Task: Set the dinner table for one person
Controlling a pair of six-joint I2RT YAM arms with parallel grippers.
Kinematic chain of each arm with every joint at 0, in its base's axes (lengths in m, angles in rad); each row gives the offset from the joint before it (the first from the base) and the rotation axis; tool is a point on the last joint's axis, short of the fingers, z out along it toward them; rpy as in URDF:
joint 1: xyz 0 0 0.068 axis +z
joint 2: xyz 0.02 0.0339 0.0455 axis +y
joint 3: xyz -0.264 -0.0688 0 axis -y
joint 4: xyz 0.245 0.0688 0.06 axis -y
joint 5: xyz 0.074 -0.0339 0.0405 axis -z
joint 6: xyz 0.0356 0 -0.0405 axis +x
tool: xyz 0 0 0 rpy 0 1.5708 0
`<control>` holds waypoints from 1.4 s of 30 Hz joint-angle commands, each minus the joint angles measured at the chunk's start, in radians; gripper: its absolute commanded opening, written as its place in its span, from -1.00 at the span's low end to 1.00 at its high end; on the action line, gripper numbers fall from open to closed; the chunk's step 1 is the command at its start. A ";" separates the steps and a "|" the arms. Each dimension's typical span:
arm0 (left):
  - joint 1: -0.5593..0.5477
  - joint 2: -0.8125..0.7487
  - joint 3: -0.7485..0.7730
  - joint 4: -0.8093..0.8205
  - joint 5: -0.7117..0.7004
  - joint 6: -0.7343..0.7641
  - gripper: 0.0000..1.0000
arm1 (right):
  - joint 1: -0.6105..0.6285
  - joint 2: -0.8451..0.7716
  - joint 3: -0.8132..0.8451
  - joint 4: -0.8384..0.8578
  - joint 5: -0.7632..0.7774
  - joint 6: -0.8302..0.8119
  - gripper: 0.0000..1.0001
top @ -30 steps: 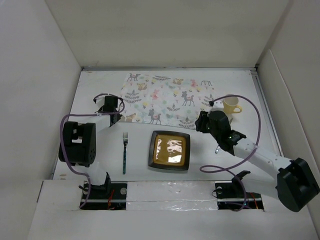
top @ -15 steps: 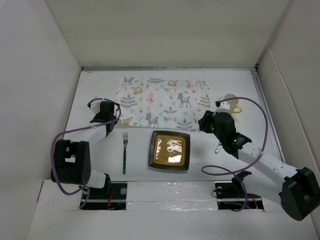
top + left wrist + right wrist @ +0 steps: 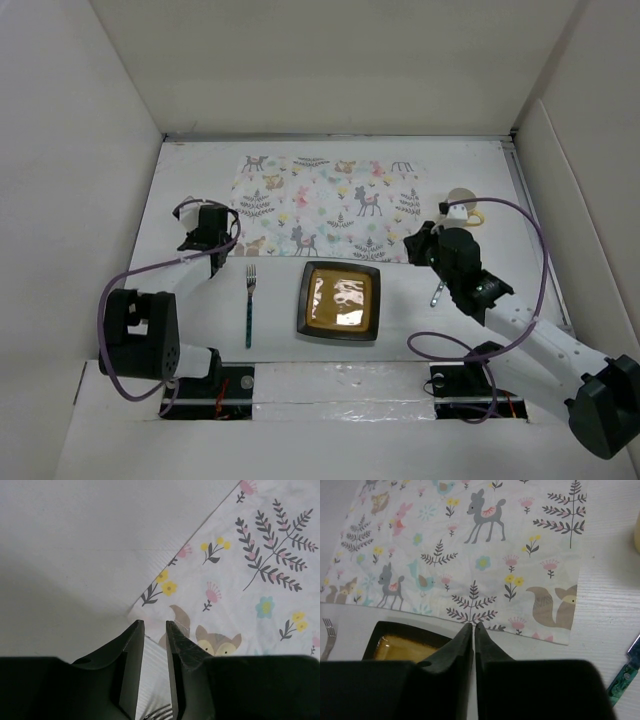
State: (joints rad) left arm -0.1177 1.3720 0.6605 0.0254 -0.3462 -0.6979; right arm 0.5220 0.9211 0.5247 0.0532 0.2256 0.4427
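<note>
The placemat [image 3: 325,208] has been pulled flat across the dinner table [image 3: 190,330] toward 12 o'clock; its near corners are free of the left gripper [image 3: 154,630] and right gripper [image 3: 473,628]. Plate [image 3: 340,301] placement seems next.

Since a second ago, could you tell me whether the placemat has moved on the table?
Yes. The placemat has shifted slightly leftward; its near edge lies straight, just beyond the unmoved square plate.
</note>
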 commanded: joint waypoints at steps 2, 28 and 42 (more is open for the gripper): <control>-0.014 -0.127 0.034 -0.015 -0.017 -0.025 -0.55 | -0.007 -0.002 0.037 0.013 -0.025 -0.001 -0.95; -0.005 -0.550 -0.012 0.015 0.240 0.037 0.11 | 0.016 0.127 -0.009 -0.026 -0.045 0.071 0.15; 0.052 -0.125 -0.085 0.090 0.085 -0.077 0.13 | 0.071 0.068 -0.097 0.082 -0.120 0.080 0.17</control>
State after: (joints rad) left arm -0.0673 1.2259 0.5495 0.0605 -0.2234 -0.7589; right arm 0.5701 1.0058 0.4438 0.0532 0.1307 0.5209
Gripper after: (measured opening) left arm 0.566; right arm 0.587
